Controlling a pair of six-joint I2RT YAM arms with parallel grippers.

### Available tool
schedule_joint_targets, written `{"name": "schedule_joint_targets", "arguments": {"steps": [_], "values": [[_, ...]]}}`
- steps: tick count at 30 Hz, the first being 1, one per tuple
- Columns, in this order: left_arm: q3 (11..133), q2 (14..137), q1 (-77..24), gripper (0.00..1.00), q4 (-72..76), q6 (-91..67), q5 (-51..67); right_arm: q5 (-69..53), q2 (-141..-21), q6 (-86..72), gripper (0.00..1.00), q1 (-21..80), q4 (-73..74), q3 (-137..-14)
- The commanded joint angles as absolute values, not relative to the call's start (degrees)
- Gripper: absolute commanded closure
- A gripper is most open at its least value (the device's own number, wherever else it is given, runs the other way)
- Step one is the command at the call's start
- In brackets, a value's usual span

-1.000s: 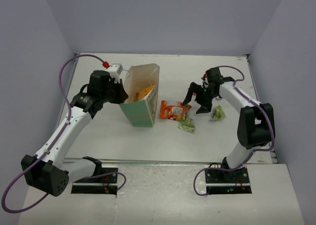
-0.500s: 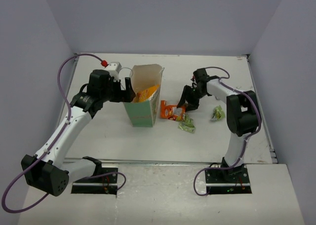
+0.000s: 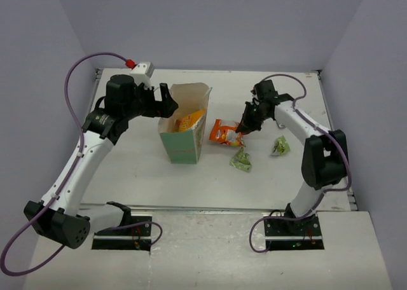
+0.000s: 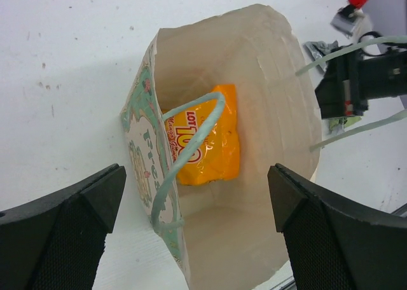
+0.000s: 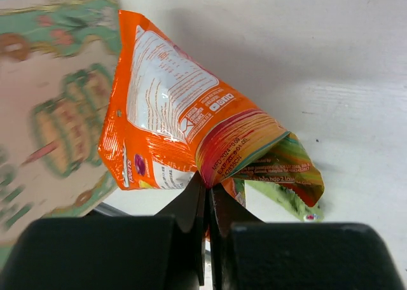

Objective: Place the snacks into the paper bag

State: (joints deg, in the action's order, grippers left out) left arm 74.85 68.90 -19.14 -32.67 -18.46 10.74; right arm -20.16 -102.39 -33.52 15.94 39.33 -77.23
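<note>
**Right jaws pinch the orange pouch beside the bag, left jaws wide above it**

The right gripper [image 5: 206,182] has its jaws clenched on one folded edge of the orange-white pouch [image 5: 165,105]. The two fingers are pressed together with the foil between them. From the jaws, the pouch stretches toward the printed side of the bag [image 5: 57,112], with its white back panel facing the wrist camera. Seen from the top, this pouch [image 3: 222,132] is just right of the bag [image 3: 181,147], near it but apart. I cannot tell if it touches the table [image 3: 267,86].

The left gripper [image 4: 196,175] is released, with its jaws spread wide and grasping nothing. It hovers above the open mouth of the bag, one finger on each side of the opening in the wrist view. Under it, the orange-yellow pouch [image 4: 210,144] lies inside the bag on the white bottom. A thin handle [image 4: 191,105] curves over this pouch.

Two green packets lie on the table right of the bag. One [image 3: 241,160] is near the held pouch, on the side of the arm bases. The other [image 3: 280,145] is farther right, beside the right arm
</note>
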Motion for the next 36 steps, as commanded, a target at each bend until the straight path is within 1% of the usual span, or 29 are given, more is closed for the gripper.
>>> {"name": "schedule_joint_targets", "arguments": {"steps": [1, 5, 11, 14, 15, 17, 19, 22, 31, 36], "values": [[77.87, 69.61, -18.72, 0.0, -32.26, -18.28, 12.22, -17.41, -89.93, -31.47, 1.0, 15.64, 39.81, -81.02], [81.38, 71.1, -18.72, 0.0, -32.69, -17.93, 10.9, -10.92, -82.98, -31.73, 1.0, 15.64, 40.7, -86.3], [85.43, 72.25, -18.72, 0.0, -32.35, -18.72, 9.94, -6.59, -79.11, -31.29, 1.0, 15.65, 39.39, -98.34], [85.96, 71.81, -18.72, 0.0, -30.94, -19.77, 8.62, -12.81, -78.4, -29.62, 1.0, 15.65, 33.43, -101.6], [86.04, 71.63, -18.72, 0.0, -30.07, -20.12, 8.27, -18.31, -78.31, -29.01, 1.0, 15.64, 31.83, -102.04], [86.57, 71.46, -18.72, 0.0, -29.53, -20.3, 7.91, -24.23, -78.75, -29.09, 1.0, 15.73, 27.19, -102.83], [87.36, 71.45, -18.72, 0.0, -29.09, -20.39, 7.21, -30.63, -79.71, -29.35, 1.0, 16.08, 25.5, -103.88], [87.8, 71.28, -18.72, 0.0, -28.04, -21.18, 5.54, -37.15, -82.09, -30.85, 1.0, 16.52, 23.56, -105.2], [85.26, 67.94, -18.63, 0.0, -18.73, -23.73, 4.14, -47.54, -85.51, -32.43, 1.0, 20.21, 17.23, -107.4], [85.08, 66.62, -18.72, 0.0, -16.79, -22.77, -3.85, -52.11, -89.55, -35.86, 1.0, 21.0, 13.01, -111.34]]}}
